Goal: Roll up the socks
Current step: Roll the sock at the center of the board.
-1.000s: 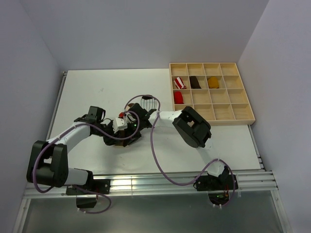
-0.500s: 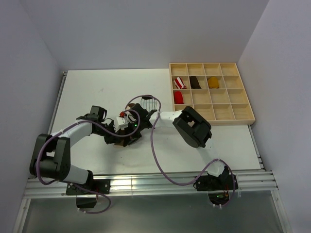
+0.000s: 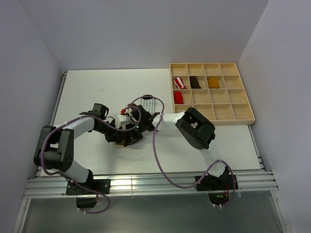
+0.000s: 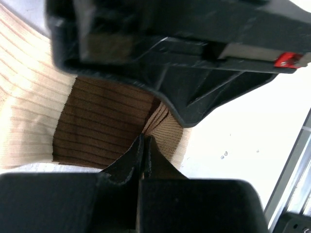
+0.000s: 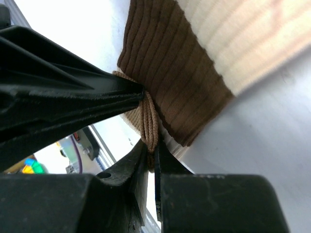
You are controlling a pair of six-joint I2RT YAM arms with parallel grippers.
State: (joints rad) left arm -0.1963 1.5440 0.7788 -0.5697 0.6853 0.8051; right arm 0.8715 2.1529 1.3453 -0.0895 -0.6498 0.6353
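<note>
The cream sock [image 4: 29,111] lies on the white table, its brown band [image 4: 102,121] bunched into folds. My left gripper [image 4: 144,138] is shut, its tips pinching a fold of that band. My right gripper [image 5: 151,145] is shut on the same band [image 5: 170,73] from the opposite side, with gathered brown fabric between its jaws. The left gripper's fingers [image 5: 73,97] meet that bunch just above. From above, both grippers [image 3: 121,135] [image 3: 132,132] crowd over the cream sock [image 3: 127,141] and hide most of it. The white sock with thin black stripes [image 3: 148,103] lies just behind them.
A wooden compartment tray [image 3: 228,112] stands at the back right. It holds a red-and-white striped bundle [image 3: 180,81], a dark brown one [image 3: 195,82], a mustard one [image 3: 213,82] and a red one [image 3: 178,97]. A purple cable [image 3: 154,145] loops over the table.
My left gripper has closed from partly open onto the brown band, and its arm has shifted slightly toward the sock. The right gripper has kept its grip.
</note>
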